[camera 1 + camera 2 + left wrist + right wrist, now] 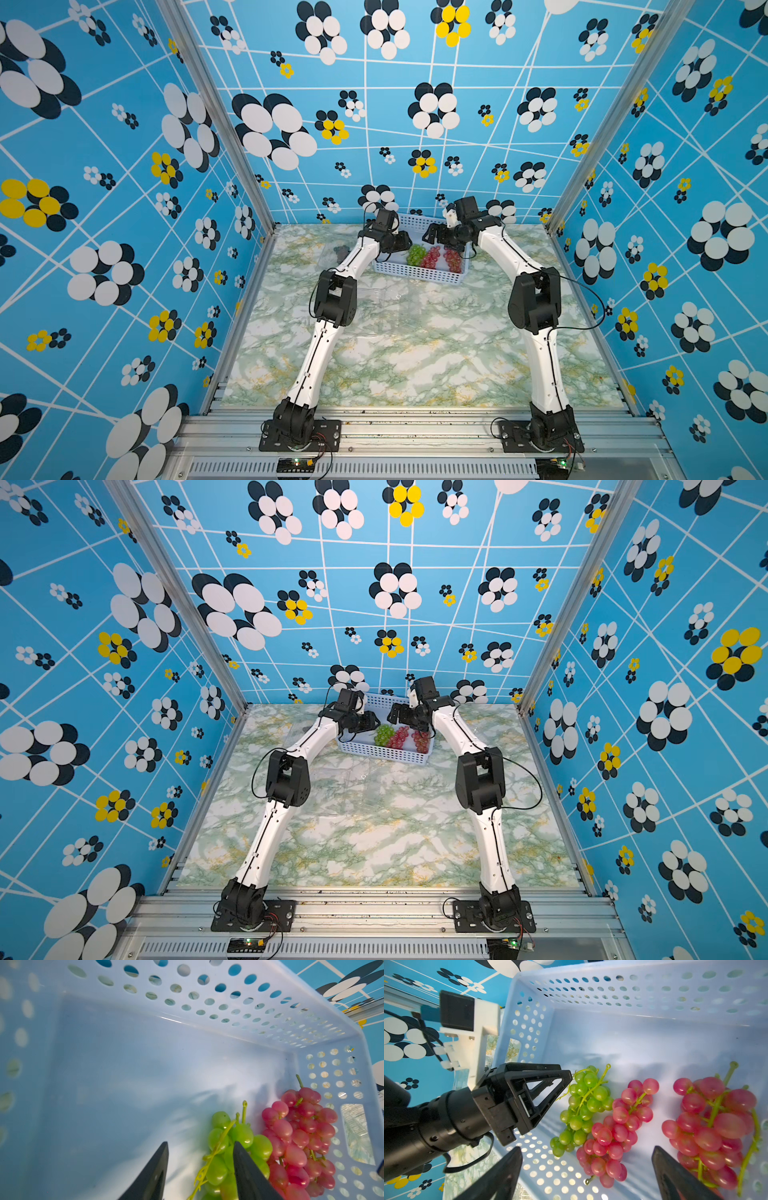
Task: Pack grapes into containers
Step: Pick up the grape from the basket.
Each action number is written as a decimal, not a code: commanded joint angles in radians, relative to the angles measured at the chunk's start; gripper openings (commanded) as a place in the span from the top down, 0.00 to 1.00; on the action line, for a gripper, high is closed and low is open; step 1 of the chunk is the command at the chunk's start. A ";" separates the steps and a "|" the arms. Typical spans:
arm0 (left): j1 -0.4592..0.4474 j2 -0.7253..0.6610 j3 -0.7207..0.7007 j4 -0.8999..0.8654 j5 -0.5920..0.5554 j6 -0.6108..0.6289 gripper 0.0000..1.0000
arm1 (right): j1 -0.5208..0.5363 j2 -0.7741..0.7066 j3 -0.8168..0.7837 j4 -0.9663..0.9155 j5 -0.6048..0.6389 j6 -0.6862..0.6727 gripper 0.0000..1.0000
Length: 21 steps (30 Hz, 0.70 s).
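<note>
Green-veined marble covers the table I am working over. Both arms stretch to its far end, the left arm and the right arm bending in toward each other. Below their wrists sits a pale blue basket with holes punched in its walls. It is close to the back wall and a little right of centre.

Two clear boxes show only as faint outlines in the top views. The middle box lies on the table just in front of the basket. The left box lies left of the basket, beyond the left forearm. It seems to hold the dark bunch, though from up there that bunch is little more than a smudge.

Three bunches lie side by side on the basket floor, toward its right end. The green bunch is leftmost and touches the middle red bunch. The far red bunch lies apart from them, nearest the right end wall.

The left gripper is down inside the basket at the green bunch. Its jaws stand partly apart, with the stem and a few green grapes between them and one finger lying across the bunch. I cannot tell whether they pinch it. The right gripper hangs over the basket with its jaws spread wide, holding nothing. In its wrist view the middle red bunch shows between its two fingers.
</note>
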 commanded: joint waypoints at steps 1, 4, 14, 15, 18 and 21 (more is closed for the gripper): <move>0.003 0.043 0.026 0.012 0.031 -0.019 0.49 | -0.008 -0.020 -0.010 0.017 -0.026 0.023 0.02; 0.006 0.050 0.024 0.014 0.028 -0.029 0.50 | -0.011 -0.023 -0.019 0.025 -0.034 0.031 0.02; 0.004 0.054 0.024 0.046 0.050 -0.054 0.55 | -0.011 -0.026 -0.030 0.034 -0.037 0.037 0.02; 0.004 0.055 0.024 0.048 0.060 -0.056 0.56 | -0.011 -0.026 -0.031 0.034 -0.037 0.038 0.02; 0.004 0.056 0.020 0.051 0.084 -0.053 0.62 | -0.011 -0.024 -0.031 0.035 -0.038 0.041 0.02; 0.004 0.056 0.017 0.049 0.113 -0.045 0.65 | -0.011 -0.022 -0.032 0.037 -0.041 0.045 0.02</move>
